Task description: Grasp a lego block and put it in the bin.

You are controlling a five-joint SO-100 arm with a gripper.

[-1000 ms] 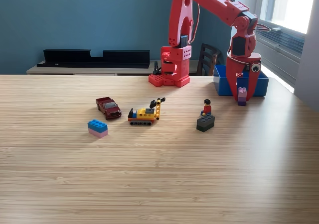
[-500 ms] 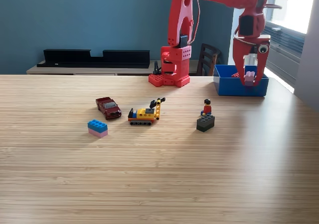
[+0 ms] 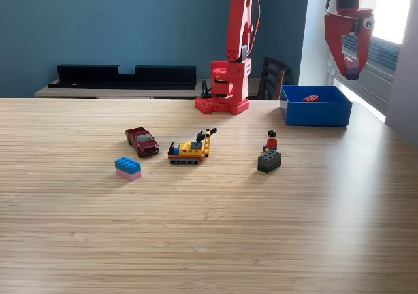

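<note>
- Hanging high over the far right corner of the worktop [image 3: 209,242] in the exterior view, the red hand [image 3: 351,67] points its fingers downward with a small purplish lego block [image 3: 353,60] pinched near their tips; the block is dim against the window light, so its exact colour is hard to tell.
- The hand sits above and slightly to the view's right of the blue bin [image 3: 316,114], well clear of its rim.
- The arm [image 3: 236,39] rises upright from its red base [image 3: 222,97] at the back of the worktop, then reaches across the top of the view to the right, where the wrist bends down.
- Inside the bin lies a small red brick [image 3: 311,98].
- In front of the bin, nearer the camera, a little red-shirted figure [image 3: 271,140] stands beside a dark brick [image 3: 269,161].
- Further to the view's left sit a yellow tracked lego vehicle [image 3: 190,148], a dark red toy car [image 3: 142,141], and a blue brick stacked on a pink one [image 3: 128,168].
- A long black tray [image 3: 124,76] rests on a ledge against the blue wall behind.
</note>
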